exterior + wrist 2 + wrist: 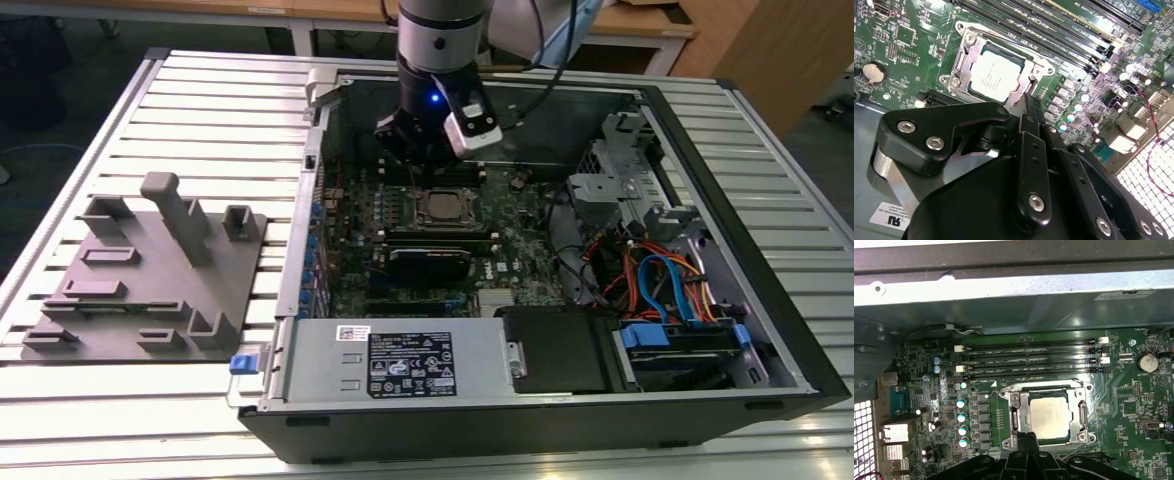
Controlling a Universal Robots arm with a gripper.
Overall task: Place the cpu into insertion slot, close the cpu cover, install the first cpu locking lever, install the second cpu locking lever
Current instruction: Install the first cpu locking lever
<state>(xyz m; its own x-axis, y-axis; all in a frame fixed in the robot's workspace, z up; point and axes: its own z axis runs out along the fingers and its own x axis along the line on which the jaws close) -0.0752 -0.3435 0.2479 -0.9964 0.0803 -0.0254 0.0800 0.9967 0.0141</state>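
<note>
The motherboard lay directly beneath the gripper, whose fingers stood together with nothing visible between them. The slot lay just ahead of the fingertips, its near edge almost under them, with the cover folded flat over it. The cpu sat in the slot just beyond the tips, framed by the cover's cut-out.

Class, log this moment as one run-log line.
cpu: seated | cpu cover: down around cpu | gripper: jaws shut, at cover's edge
</note>
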